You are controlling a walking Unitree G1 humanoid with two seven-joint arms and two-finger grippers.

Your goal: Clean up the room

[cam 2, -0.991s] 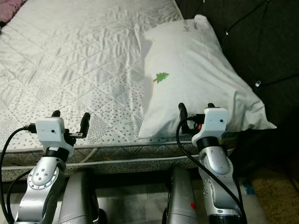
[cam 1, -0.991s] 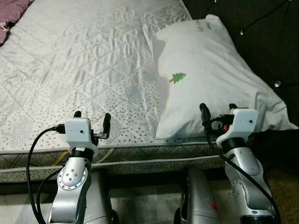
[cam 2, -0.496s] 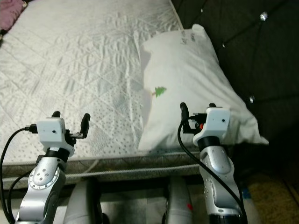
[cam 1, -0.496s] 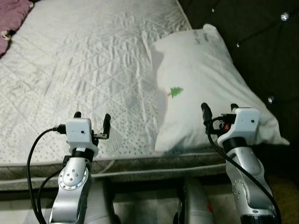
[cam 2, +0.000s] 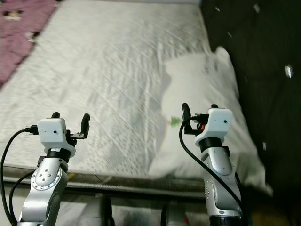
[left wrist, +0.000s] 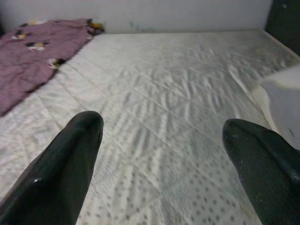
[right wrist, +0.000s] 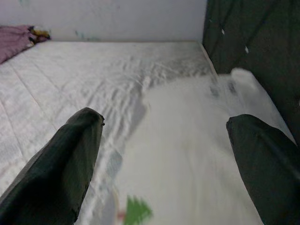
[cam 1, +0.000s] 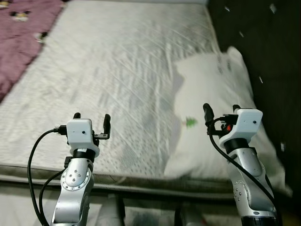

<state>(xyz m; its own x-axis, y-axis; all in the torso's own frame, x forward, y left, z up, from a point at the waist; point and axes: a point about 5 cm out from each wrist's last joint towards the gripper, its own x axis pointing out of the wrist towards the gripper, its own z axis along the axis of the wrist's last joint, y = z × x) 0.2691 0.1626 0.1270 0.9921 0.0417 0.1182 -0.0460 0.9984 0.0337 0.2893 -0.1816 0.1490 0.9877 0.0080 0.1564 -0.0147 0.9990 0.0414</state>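
A white pillow point(cam 1: 214, 94) with a small green tree print point(cam 1: 190, 123) lies at the right side of the bed's white quilted mattress point(cam 1: 117, 70), against the dark headboard. A purple blanket point(cam 1: 23, 42) is bunched at the far left of the bed. My left gripper point(cam 1: 91, 121) is open over the near mattress edge, nothing between its fingers. My right gripper point(cam 1: 221, 110) is open just above the near part of the pillow point(right wrist: 187, 154), also empty. The blanket point(left wrist: 33, 51) and mattress point(left wrist: 164, 117) lie ahead of the left fingers.
A dark tufted headboard point(cam 1: 263, 47) runs along the right side of the bed. A pale wall point(right wrist: 103, 18) stands behind the far side of the mattress. The mattress's near edge point(cam 1: 70, 169) crosses just below both grippers.
The whole picture has shifted: the camera has tilted up and moved, so more of the far mattress and the purple blanket show. Both grippers hold the same open pose.
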